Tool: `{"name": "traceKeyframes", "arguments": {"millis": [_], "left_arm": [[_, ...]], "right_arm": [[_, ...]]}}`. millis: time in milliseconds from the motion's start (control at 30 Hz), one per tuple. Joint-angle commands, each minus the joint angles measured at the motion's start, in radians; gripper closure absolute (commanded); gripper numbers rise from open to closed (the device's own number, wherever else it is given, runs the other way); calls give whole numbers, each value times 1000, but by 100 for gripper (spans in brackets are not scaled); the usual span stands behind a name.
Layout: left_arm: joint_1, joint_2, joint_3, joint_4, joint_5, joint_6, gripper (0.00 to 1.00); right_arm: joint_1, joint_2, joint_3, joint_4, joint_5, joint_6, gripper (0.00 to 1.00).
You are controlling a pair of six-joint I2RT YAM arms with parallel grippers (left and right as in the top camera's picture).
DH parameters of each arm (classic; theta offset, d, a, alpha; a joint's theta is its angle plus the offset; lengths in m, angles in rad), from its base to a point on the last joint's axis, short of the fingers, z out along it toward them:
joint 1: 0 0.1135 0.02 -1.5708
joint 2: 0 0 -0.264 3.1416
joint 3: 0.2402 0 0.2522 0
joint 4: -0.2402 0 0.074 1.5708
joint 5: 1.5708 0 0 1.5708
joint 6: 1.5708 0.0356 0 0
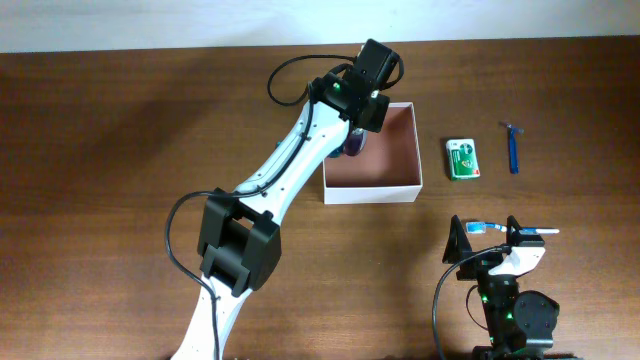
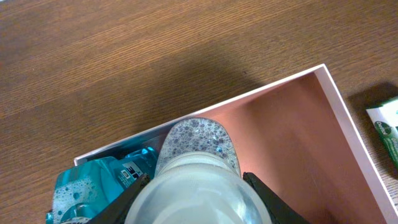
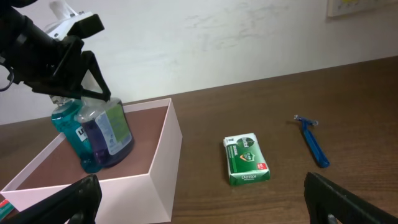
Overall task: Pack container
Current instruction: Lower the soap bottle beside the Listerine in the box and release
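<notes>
The left claw is clenched on a clear, purple-tinted bottle inside the container, which sits nearer the tabletop's far edge. A teal bottle touches it, and both bases show above the white wall. The right claw gapes wide by the near edge.

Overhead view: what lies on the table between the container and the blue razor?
A green packet lies flat between the container and the razor, clear in the overhead view.

Shallow square white-walled container, pinkish-brown inside, open-topped, flat on brown wooden table
</notes>
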Motion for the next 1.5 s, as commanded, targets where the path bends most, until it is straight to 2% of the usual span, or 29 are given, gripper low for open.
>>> {"name": "traceKeyframes", "arguments": {"millis": [0,367,433,500,767,900,967,1167,1467], "left_arm": [[4,-11,31,10,13,-13,74],[4,-11,31,26,44,-13,73],[4,-11,31,25,44,-13,72],[4,-11,31,25,44,-13,66],[4,-10,31,20,45,-13,66],[3,-10,31,21,45,-13,55],[3,-10,31,21,45,-13,55],[4,-10,31,21,44,-13,42],[4,-10,31,53,44,7,41]], "right_arm": [[9,-11,-9,0,9,5,1],[9,-11,-9,0,9,5,1],[9,-11,-9,0,9,5,1],[9,-11,-9,0,9,5,1],[9,-11,-9,0,9,5,1],[9,-11,-9,0,9,5,2],[9,-11,-9,0,9,5,1],[9,-11,-9,0,9,5,1],[9,-11,-9,0,9,5,1]]}}
